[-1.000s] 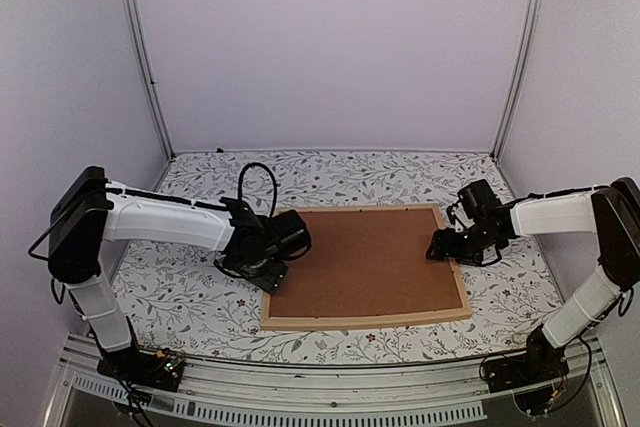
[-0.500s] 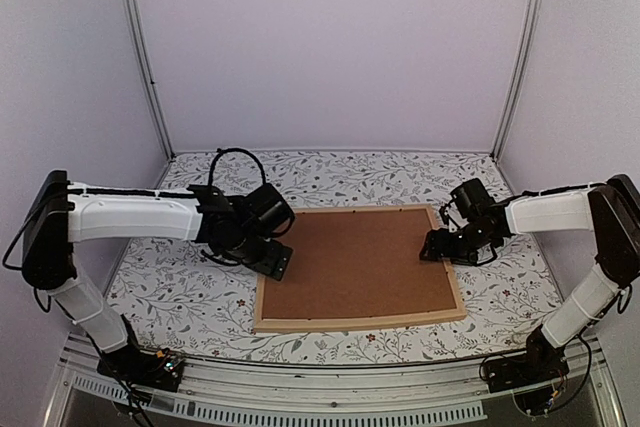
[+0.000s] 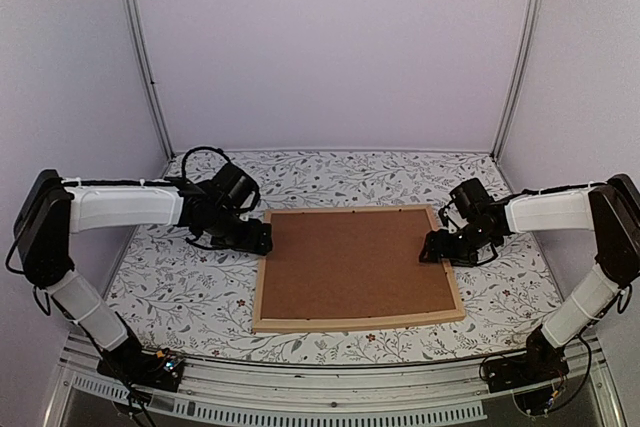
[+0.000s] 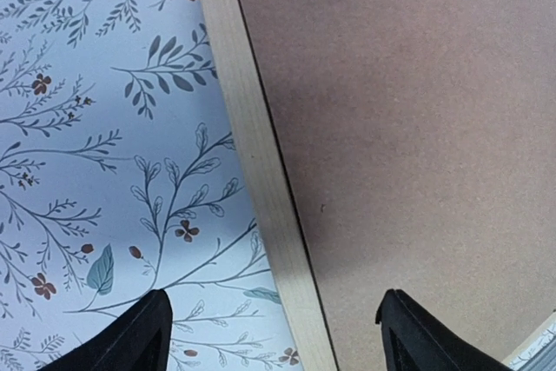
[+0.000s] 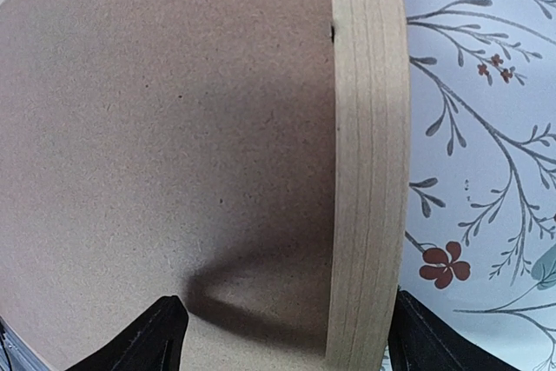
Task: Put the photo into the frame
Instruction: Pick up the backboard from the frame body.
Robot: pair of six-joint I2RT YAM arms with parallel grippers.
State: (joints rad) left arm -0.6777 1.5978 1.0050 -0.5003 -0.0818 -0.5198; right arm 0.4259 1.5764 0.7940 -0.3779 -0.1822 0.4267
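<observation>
The frame (image 3: 355, 323) lies flat on the table with its plain brown backing board (image 3: 355, 262) facing up. The photo is hidden. My left gripper (image 3: 262, 237) is open at the frame's left bar near the far left corner. In the left wrist view the fingers (image 4: 139, 336) straddle the wood bar (image 4: 261, 171) and the board (image 4: 408, 128). My right gripper (image 3: 432, 250) is open over the frame's right bar. In the right wrist view its jaws (image 5: 287, 336) span the bar (image 5: 365, 171) and part of the board (image 5: 156, 128).
The table has a floral-patterned cloth (image 3: 180, 287). Metal posts (image 3: 145, 57) and purple walls close in the back and sides. A metal rail (image 3: 330, 397) runs along the near edge by the arm bases.
My left gripper has moved back along the frame's left bar toward the far corner. The frame has shifted slightly left. The right gripper has barely moved.
</observation>
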